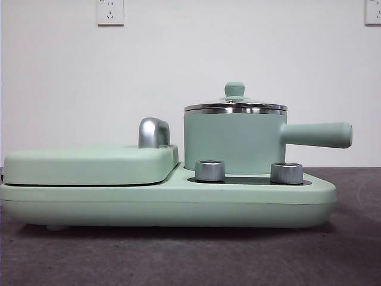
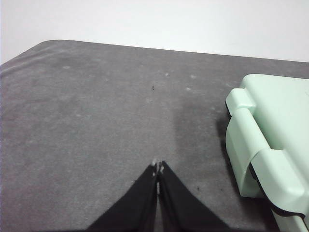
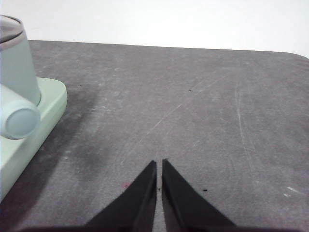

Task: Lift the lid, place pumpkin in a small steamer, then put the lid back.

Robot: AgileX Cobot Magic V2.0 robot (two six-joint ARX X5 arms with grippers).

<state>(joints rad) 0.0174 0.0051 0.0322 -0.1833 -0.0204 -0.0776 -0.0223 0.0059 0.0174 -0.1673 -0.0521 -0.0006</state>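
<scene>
Front view shows the small steamer (image 1: 233,143) standing upright on the right half of a mint-green cooker base (image 1: 166,205). The lid (image 1: 235,106) sits closed on the steamer's steel rim, its green knob pointing straight up. The steamer's long handle (image 1: 318,134) sticks out level to the right, past the base's edge. Two silver dials (image 1: 210,171) stand on the base just in front of the steamer, one to each side. On the left half of the base lies a flat green cover (image 1: 89,164), with a chrome handle (image 1: 153,132) rising at its right end, near the steamer but apart from it.

I cannot see the pumpkin in any of the three views.

My left gripper (image 2: 158,169) hangs over the bare grey table (image 2: 96,121), its jaws pressed together with nothing between them. The end of the cooker base (image 2: 270,140) lies off to one side, well apart from my fingertips.

My right gripper (image 3: 159,164) also hovers above bare table, jaws nearly together with only a thin slit showing and nothing held. From this wrist I see the steamer (image 3: 17,63) and the round end of its handle (image 3: 19,121), well apart from my jaws.
</scene>
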